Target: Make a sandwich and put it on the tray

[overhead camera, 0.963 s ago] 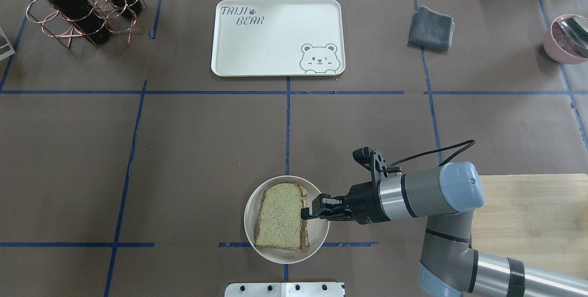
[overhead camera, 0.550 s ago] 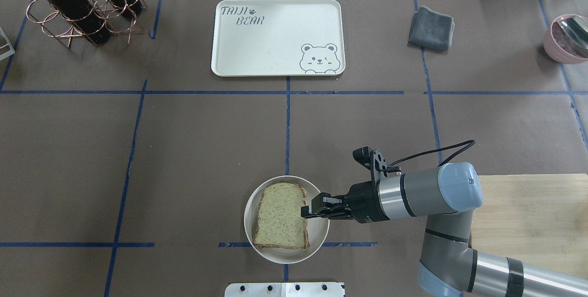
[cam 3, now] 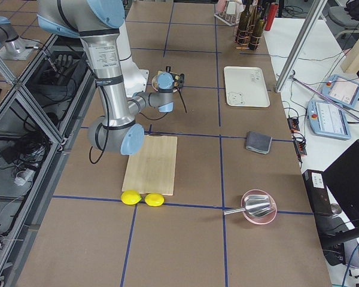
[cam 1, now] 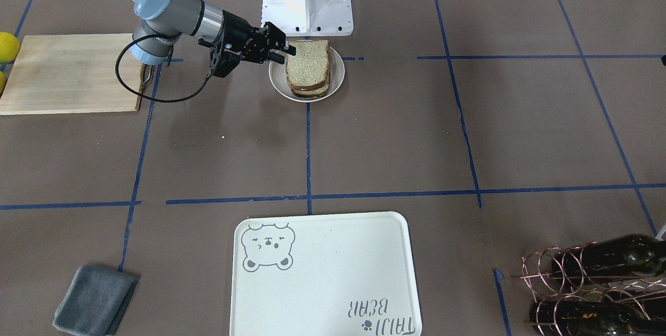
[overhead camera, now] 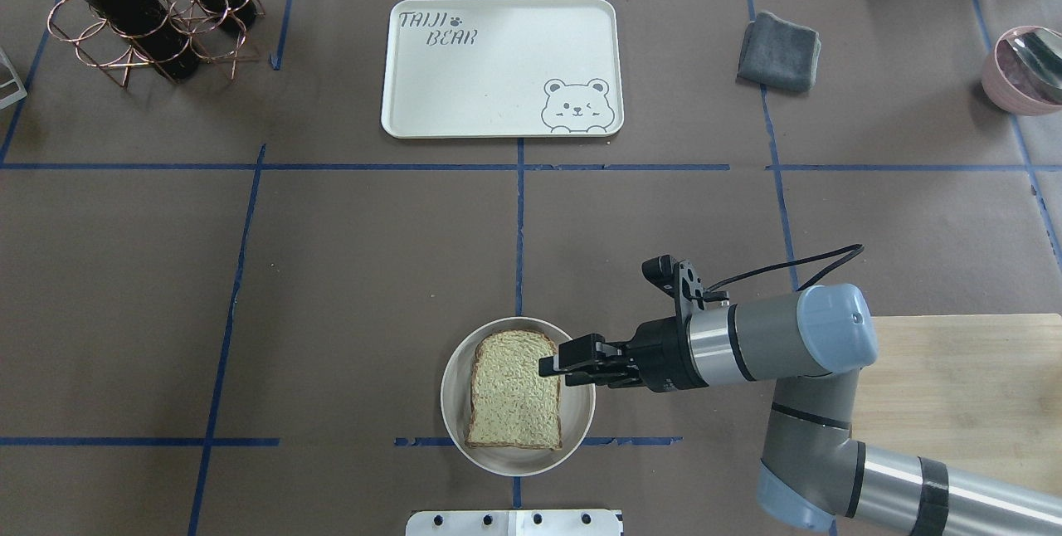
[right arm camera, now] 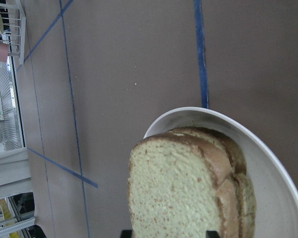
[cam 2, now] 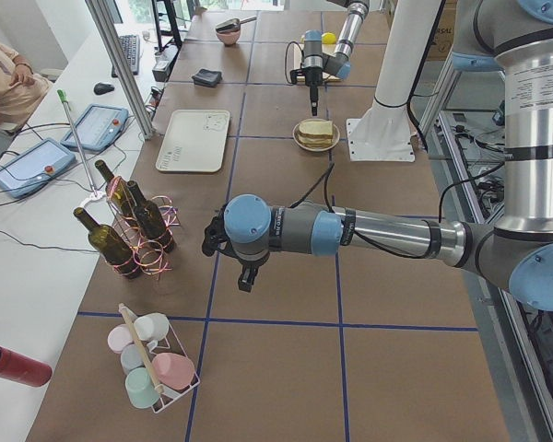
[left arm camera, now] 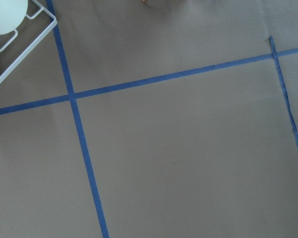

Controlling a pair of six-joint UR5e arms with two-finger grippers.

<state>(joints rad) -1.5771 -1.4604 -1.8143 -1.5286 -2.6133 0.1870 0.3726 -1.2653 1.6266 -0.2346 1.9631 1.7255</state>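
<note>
1. The sandwich (overhead camera: 513, 391) is sitting on the round plate (overhead camera: 452, 407) at the table's (overhead camera: 332, 270) robot-side edge, well apart from the tray (overhead camera: 498, 71).
2. The right gripper (overhead camera: 549, 366) is hovering beside the sandwich, fingers apart.
3. The left gripper (cam 2: 244, 276) is hanging over the table; I cannot tell its finger state.

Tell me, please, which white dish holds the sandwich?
The small round plate by the right end effector holds the sandwich; the rectangular bear tray does not.

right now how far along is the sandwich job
Done: the sandwich is stacked, lying on the round plate. In hand: the right gripper sits at its edge, jaws apart, no clear grip yet. Left: carry it to the tray, which holds nothing.
</note>
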